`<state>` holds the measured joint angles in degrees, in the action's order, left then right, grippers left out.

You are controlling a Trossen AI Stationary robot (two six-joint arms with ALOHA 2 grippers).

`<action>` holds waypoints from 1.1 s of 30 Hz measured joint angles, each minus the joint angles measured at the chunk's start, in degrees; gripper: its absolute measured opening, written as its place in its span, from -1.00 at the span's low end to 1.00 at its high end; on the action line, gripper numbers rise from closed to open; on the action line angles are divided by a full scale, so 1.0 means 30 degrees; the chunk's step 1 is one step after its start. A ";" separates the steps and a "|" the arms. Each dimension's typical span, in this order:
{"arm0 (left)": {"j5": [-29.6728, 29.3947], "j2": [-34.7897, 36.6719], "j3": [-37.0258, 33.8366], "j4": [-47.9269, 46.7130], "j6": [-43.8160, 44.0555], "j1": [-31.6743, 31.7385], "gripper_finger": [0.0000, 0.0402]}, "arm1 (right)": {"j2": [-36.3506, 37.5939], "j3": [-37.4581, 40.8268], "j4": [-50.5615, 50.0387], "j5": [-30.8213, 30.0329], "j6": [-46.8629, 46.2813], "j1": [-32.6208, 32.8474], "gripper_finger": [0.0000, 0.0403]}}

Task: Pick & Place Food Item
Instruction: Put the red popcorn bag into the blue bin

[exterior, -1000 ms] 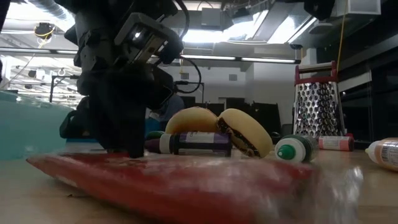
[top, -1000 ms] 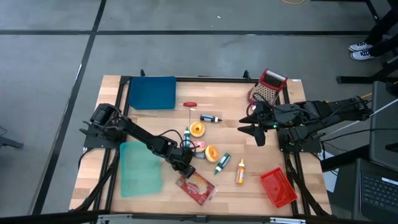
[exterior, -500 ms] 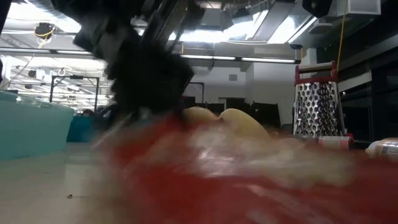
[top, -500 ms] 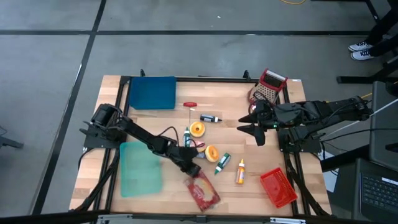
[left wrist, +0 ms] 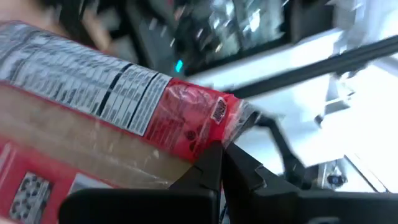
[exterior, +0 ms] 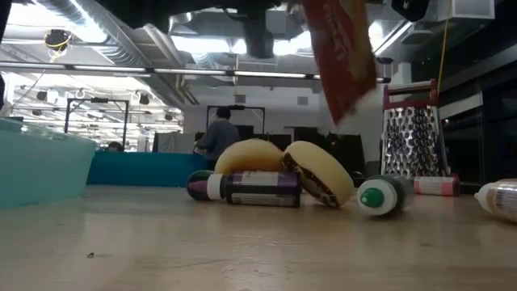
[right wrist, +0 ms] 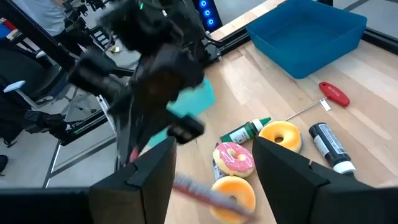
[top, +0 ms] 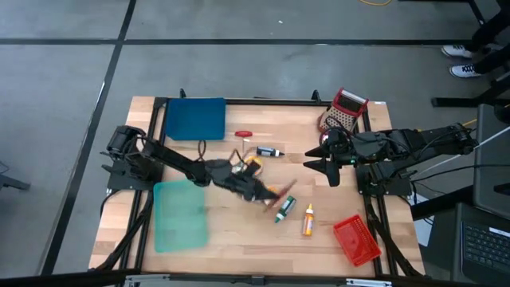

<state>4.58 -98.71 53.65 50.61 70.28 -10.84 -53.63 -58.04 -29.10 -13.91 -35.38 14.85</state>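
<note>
1. Change: the red snack packet [top: 269, 192] is now off the worktop [top: 215, 239]. A second ago it lay flat near the front edge, under the left hand [top: 253, 190]; now it hangs in the air above the donuts [exterior: 279, 171], and the spot where it lay is bare wood.
2. Left hand: closed on one end of the packet. In the left wrist view the dark fingers [left wrist: 211, 171] pinch the sealed edge of the packet [left wrist: 124, 124]. The low view shows the packet [exterior: 339, 56] dangling well clear of the surface.
3. Meaning for the task: the pick appears complete. The place step is not yet done. The likely targets are the teal bin [top: 180, 215], the blue bin [top: 195, 118] or the red basket [top: 356, 239]; the frames do not settle which.
4. Right hand [top: 323, 163]: idle, held over the right side of the worktop, fingers spread and gripping nothing.
5. Surface: a light wooden top in a black frame. Also on it are several bottles [top: 283, 209], a red-handled tool [top: 244, 134] and a grater [top: 344, 110].
6. Room: grey floor around the rig. The low view shows overhead strip lights and a person [exterior: 216, 136] standing in the background.
</note>
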 joint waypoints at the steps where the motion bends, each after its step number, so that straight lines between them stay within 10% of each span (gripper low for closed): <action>1: -0.0168 0.0130 0.0000 0.0471 -0.0371 0.0297 -0.99 | 0.0001 0.0000 0.0001 0.0001 -0.0061 0.0000 0.08; 12: 0.1060 0.2374 0.0233 0.0410 -0.5218 0.5343 -0.99 | -0.0006 0.0000 0.0298 -0.0059 -0.1076 -0.0144 0.08; 33: 0.8244 0.7699 0.0240 -1.4170 -1.0522 1.9204 -0.99 | -0.0006 0.0000 0.1274 -0.0714 -0.2002 -0.1175 0.08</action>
<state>29.31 -75.61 54.37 8.10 38.72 46.77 -53.65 -58.04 -25.28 -16.05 -41.38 11.33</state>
